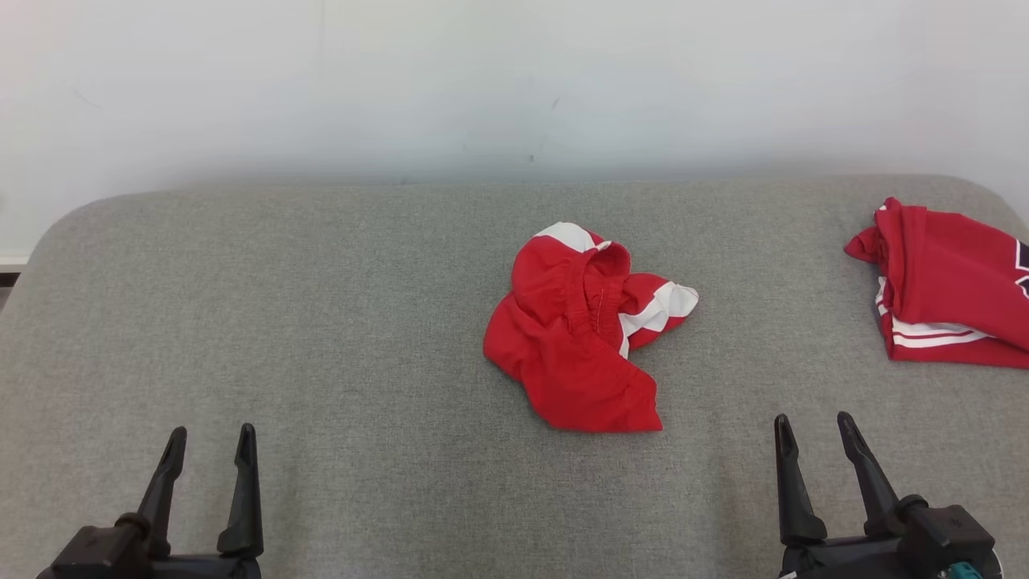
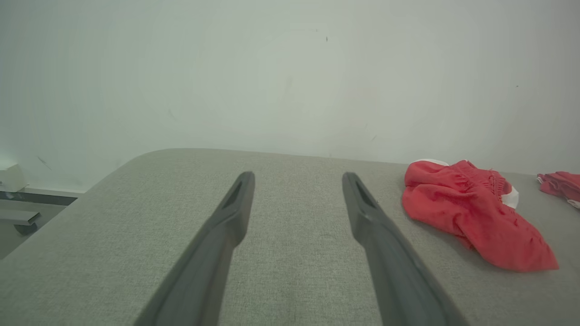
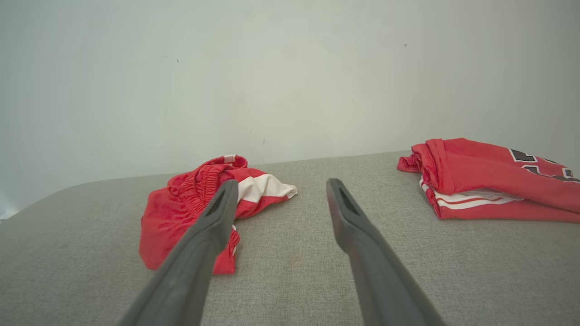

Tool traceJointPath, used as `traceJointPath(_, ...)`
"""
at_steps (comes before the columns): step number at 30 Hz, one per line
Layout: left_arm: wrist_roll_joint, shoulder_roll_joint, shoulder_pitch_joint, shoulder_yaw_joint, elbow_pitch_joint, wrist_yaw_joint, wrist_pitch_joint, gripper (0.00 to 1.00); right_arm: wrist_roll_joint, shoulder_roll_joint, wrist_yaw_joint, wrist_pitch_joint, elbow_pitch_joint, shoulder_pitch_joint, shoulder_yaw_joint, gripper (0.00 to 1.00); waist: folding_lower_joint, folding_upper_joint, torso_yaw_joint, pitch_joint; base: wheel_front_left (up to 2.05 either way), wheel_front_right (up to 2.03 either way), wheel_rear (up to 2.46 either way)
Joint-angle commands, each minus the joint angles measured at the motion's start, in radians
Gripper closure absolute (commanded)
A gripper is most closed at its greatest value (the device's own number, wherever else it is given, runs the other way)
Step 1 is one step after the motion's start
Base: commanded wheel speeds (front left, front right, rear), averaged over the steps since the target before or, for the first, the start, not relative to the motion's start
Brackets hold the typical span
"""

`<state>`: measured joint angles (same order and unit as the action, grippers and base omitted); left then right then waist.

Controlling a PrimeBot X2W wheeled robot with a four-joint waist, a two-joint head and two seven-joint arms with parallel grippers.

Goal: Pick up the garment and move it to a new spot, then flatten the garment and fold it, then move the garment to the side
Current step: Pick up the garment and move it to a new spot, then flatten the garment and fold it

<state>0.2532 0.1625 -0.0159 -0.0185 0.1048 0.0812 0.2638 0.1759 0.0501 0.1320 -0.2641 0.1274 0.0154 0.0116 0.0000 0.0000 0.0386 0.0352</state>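
**Operator:** Where the cloth lies, what do I have, and how is it sitting?

**Observer:** You have the red shorts [image 1: 575, 338] near the middle of the grey woven pad [image 1: 321, 338], crumpled into a rounded heap. The gathered elastic waistband is bunched on top. Broad white stripes show at the far edge and on the side toward your right arm. The fabric looks thin and smooth, creased into soft folds, and one flat lobe spreads toward you.

**Operator:** And the grippers?

**Observer:** Your left gripper [image 1: 212, 433] is at the lower left, its two long dark fingers spread apart with nothing between them. It is well apart from the shorts, over bare pad. Your right gripper [image 1: 813, 420] is at the lower right, fingers likewise parted and holding nothing. From its wrist camera the shorts [image 3: 181, 213] lie beyond and partly behind one finger – not between the two.

**Operator:** Anything else on the pad?

**Observer:** A folded red jersey [image 1: 949, 281] lies at your far right, near the pad's rounded corner. Its layers are stacked flat, with white striped trim at the edge and dark lettering on top. Behind the pad stands a plain white wall [image 1: 482, 80], lightly scuffed.
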Motion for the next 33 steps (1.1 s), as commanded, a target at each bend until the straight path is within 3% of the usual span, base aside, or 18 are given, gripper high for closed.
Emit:
traceJointPath(1,-0.007,-0.007,0.007,-0.007,0.005,0.007,0.000,0.00,0.006,0.001,-0.002,0.000,0.002,0.007,0.002,0.00,0.0000,0.0000,-0.001,0.001,0.00,0.00,0.00)
traceJointPath(24,-0.055,-0.043,-0.007,-0.051,0.029,0.040,0.000,0.00,0.008,0.000,-0.002,0.000,0.017,0.010,-0.002,0.00,0.0000,0.0000,0.003,0.006,0.00,0.00,0.00)
traceJointPath(33,-0.054,-0.053,-0.034,-0.044,0.031,0.048,0.000,0.00,-0.032,0.014,-0.002,0.016,0.070,-0.071,0.036,0.00,0.0000,0.0000,0.042,0.035,0.00,0.00,0.00)
